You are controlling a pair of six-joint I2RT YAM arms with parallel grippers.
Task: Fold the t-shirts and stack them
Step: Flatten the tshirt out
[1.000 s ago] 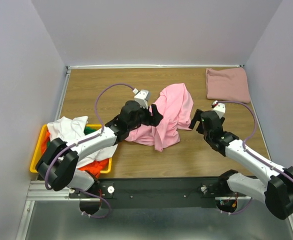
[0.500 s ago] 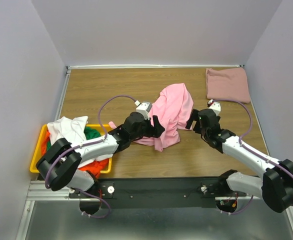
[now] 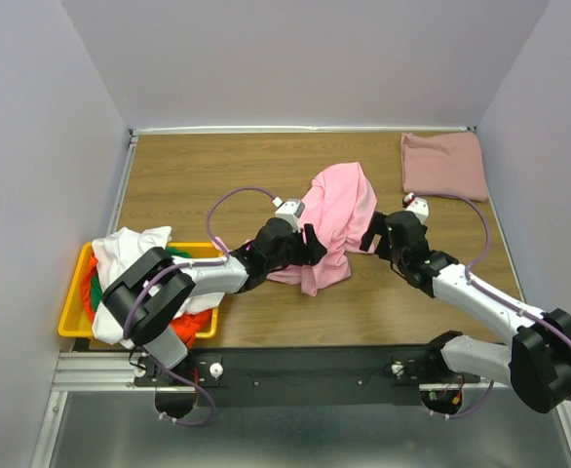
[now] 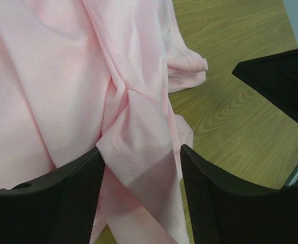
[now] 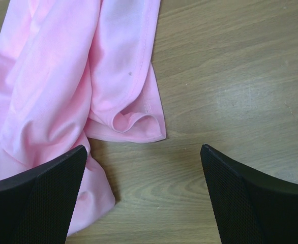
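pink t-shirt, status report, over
Left gripper open, straddling a hem fold of the crumpled bright pink cotton t-shirt. Right gripper open over wooden table beside it. Nothing in the way.

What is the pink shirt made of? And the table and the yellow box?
The pink t-shirt looks like soft, matte knit fabric, maybe cotton: it crumples in folds and has stitched hems. The table looks like wood or wood-look laminate, showing grain lines. The yellow bin looks like smooth, hard plastic.

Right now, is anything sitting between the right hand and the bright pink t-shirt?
Nothing visible does. The right hand hangs open right at the hem of the bright pink t-shirt, with only bare wooden table beside it.
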